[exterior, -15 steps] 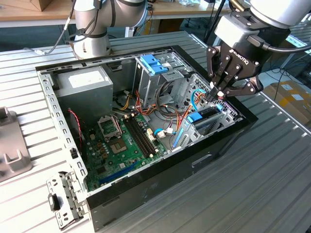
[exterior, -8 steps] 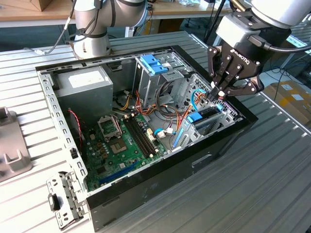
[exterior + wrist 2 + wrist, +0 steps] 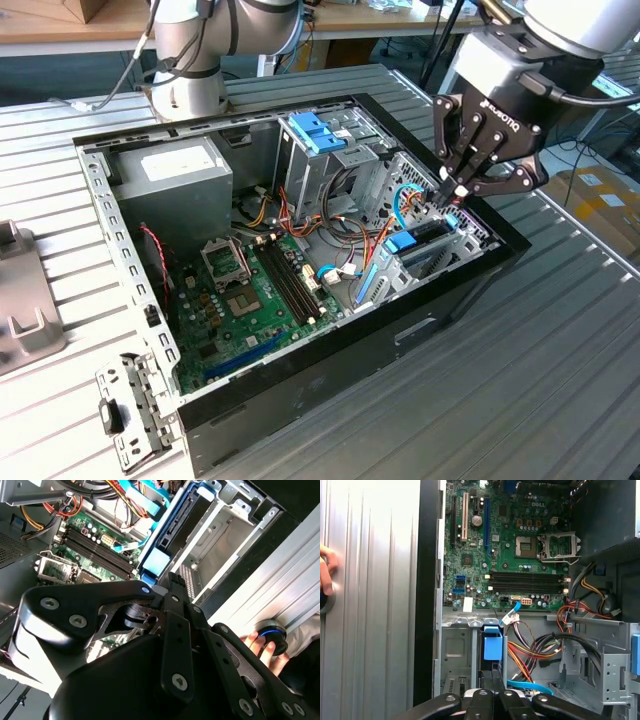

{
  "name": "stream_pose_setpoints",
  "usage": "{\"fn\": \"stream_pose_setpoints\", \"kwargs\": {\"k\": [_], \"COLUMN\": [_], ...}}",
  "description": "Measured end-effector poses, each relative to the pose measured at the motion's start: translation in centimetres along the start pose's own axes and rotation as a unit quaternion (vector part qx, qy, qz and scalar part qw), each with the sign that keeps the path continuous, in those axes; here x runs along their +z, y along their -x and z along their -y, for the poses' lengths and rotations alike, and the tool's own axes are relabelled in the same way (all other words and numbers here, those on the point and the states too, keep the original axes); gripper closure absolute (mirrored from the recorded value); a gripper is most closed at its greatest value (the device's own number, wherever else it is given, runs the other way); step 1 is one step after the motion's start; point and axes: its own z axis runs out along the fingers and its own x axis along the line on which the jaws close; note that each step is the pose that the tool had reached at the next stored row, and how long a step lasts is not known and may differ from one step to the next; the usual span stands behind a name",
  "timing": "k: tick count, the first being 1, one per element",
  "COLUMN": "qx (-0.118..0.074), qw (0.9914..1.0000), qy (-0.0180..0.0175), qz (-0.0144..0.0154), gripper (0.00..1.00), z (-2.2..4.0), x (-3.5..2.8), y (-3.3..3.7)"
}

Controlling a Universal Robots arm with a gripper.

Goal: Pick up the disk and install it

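Single arm, pincer (image 3: 452,192) over the drive cage in the corner of the open computer case (image 3: 300,385) at the exterior view's right. Pincer clenched, fingertips drawn together; can't tell if anything thin is nipped between them.

Disk (image 3: 405,243) stands on edge in that cage, dark body up against the metal, blue carrier around it. Its blue tab points in toward the motherboard (image 3: 250,300). Long axis runs from the tab end out toward the case wall at the exterior view's right.

Key relation: the disk is directly below the fingertips, very close. In the second wrist view the pincer (image 3: 175,580) tips sit just beside the tab end of the disk (image 3: 182,525). In the first wrist view the pincer (image 3: 492,680) lines up with the disk (image 3: 491,646) along its length. Touching or a hair apart: can't tell.

Disk looks already down in its slot, judging by how it sits. Whether it is fully seated is unclear.

A person's hand (image 3: 262,647) rests on a round button (image 3: 274,634) on the worktop (image 3: 520,380), outside the case.
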Motion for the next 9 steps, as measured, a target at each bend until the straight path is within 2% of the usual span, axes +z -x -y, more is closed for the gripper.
{"fn": "stream_pose_setpoints", "kwargs": {"k": [9], "qx": [0.0], "qw": [1.0], "qy": [0.0], "qz": [0.0], "gripper": [0.89], "z": [0.54], "x": [0.78], "y": [-0.05]}}
